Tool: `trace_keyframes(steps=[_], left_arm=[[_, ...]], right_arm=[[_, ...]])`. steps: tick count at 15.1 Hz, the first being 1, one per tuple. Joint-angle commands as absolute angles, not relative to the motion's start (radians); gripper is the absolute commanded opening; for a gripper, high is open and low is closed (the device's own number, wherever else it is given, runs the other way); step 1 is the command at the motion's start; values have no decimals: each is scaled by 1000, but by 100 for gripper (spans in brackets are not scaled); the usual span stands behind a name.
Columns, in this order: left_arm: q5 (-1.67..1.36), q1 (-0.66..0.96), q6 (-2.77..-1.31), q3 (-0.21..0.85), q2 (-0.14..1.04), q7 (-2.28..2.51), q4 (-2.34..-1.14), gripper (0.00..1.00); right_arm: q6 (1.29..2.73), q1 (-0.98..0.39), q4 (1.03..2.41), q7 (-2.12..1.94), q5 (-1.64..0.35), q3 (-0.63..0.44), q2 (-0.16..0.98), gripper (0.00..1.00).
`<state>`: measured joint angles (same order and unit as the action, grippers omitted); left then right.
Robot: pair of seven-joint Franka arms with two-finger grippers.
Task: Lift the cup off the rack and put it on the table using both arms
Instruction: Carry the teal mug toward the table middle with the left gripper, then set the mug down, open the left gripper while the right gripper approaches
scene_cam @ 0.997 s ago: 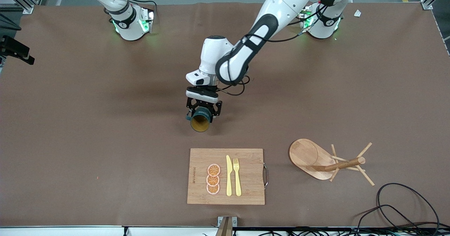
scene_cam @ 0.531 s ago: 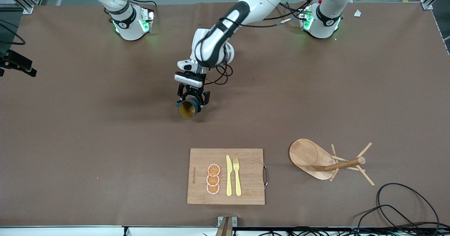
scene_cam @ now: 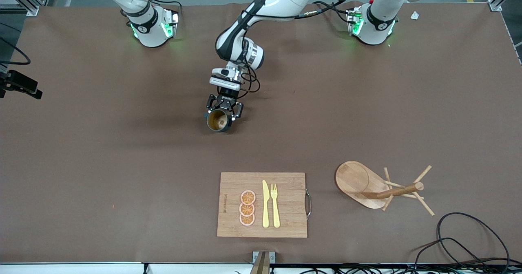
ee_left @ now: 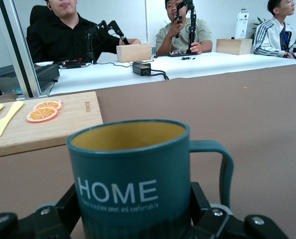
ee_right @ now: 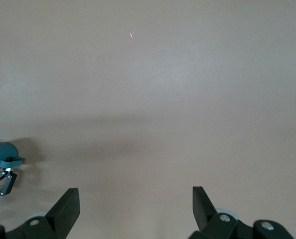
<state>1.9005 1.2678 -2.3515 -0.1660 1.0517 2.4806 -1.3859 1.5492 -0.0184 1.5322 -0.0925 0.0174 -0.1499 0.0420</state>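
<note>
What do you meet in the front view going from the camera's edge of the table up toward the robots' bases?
Cutting board with orange slices, knife and fork → rack, standing upright → cup held in the left pincer → the arms' bases. The right pincer shows at the left edge, open.

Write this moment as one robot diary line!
left tool: shut on cup, over table | right tool: open, moving | rack: empty

Teal cup (ee_left: pixel 133 184) with white "HOME" lettering, yellow inside; brown table (scene_cam: pixel 102 151).
</note>
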Motion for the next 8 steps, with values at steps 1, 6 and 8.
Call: trace_keyframes(steps=[1, 6, 8], left_arm=[[1921, 1266, -2341, -169, 1083, 2491, -1362, 81], [1861, 1267, -2309, -92, 1071, 2497, -1371, 100], [1783, 1267, -2249, -20, 1062, 2496, -1374, 100]], right_arm=[[1551, -8, 1525, -103, 29, -143, 112, 100], [1572, -17, 1534, -88, 20, -141, 147, 100], [1580, -25, 1537, -75, 9, -141, 164, 100]])
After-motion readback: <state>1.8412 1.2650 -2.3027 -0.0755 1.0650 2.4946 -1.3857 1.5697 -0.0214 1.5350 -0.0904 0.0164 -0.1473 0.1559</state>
